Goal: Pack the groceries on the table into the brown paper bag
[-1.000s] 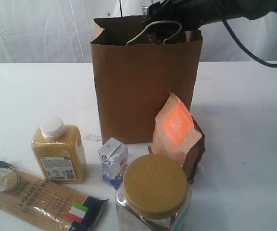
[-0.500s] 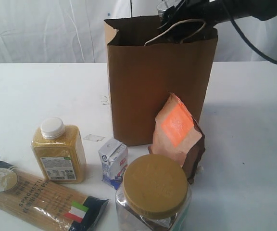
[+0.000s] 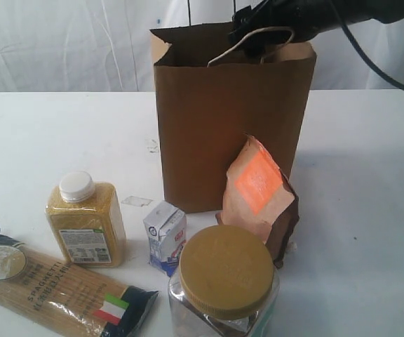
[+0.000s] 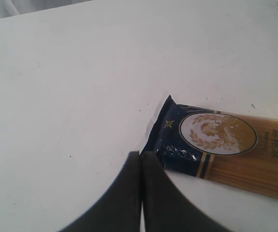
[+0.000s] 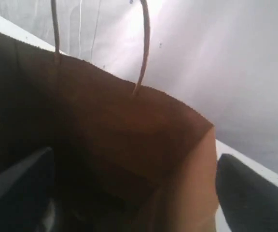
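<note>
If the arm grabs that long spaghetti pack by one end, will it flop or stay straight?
The spaghetti pack lies flat, so it should not roll. Its straight dry strands probably keep it fairly stiff, though brittle. The glossy wrapper may be slippery.

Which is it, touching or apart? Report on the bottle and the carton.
Apart. The exterior view shows a strip of bare white table between the bottle and the carton.

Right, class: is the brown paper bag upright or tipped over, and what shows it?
Upright. The brown paper bag stands on its flat base on the table, with its side walls vertical and its open mouth facing up.
</note>
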`<act>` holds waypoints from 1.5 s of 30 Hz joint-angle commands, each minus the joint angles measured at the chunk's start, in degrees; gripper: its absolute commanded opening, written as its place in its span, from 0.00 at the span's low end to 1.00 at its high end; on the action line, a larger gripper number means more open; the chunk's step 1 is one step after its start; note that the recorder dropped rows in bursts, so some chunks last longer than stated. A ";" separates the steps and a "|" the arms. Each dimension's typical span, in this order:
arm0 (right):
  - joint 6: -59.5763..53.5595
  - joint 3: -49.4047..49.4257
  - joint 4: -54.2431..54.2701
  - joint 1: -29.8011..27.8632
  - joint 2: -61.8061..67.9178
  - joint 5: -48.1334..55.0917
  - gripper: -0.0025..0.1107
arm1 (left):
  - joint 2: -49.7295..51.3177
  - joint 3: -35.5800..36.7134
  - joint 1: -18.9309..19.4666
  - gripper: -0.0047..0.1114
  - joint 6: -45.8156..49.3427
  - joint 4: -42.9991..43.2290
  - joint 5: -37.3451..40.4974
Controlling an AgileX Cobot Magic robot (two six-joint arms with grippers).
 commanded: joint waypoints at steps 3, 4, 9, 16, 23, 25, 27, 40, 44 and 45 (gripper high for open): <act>0.34 -0.25 2.40 -0.39 -0.40 4.78 0.76 | -0.23 0.20 -0.36 0.04 -0.46 -0.03 -0.26; 0.34 -0.25 3.02 -0.39 -0.40 3.52 0.76 | -0.23 0.20 -0.36 0.04 -0.46 -0.03 -0.26; 0.47 -0.25 5.81 -0.39 -2.17 -11.08 0.76 | -0.23 0.20 -0.36 0.04 -0.46 -0.03 -0.26; 5.24 -0.25 4.13 -3.24 -14.56 -1.53 0.61 | -0.23 0.20 -0.36 0.04 -0.46 -0.03 -0.26; 21.59 1.57 -29.94 -14.38 -17.83 13.55 0.05 | -0.23 0.20 -0.36 0.04 -0.46 -0.03 -0.26; 39.72 4.02 -35.62 -19.65 -17.94 16.69 0.02 | -0.23 0.20 -0.36 0.04 -0.46 -0.03 -0.26; 49.12 7.31 -35.59 -23.55 -17.94 21.56 0.02 | -0.23 0.20 -0.36 0.04 -0.46 -0.03 -0.26; 55.57 44.23 -25.71 -23.90 -32.93 -6.46 0.02 | -0.23 0.20 -0.36 0.04 -0.46 -0.03 -0.26; 55.29 44.66 -28.32 -23.75 -46.05 -8.39 0.02 | -0.23 0.20 -0.36 0.04 -0.46 -0.03 -0.26; 55.29 44.66 -28.72 -23.75 -48.77 -8.39 0.02 | -0.23 0.20 -0.36 0.04 -0.46 -0.03 -0.26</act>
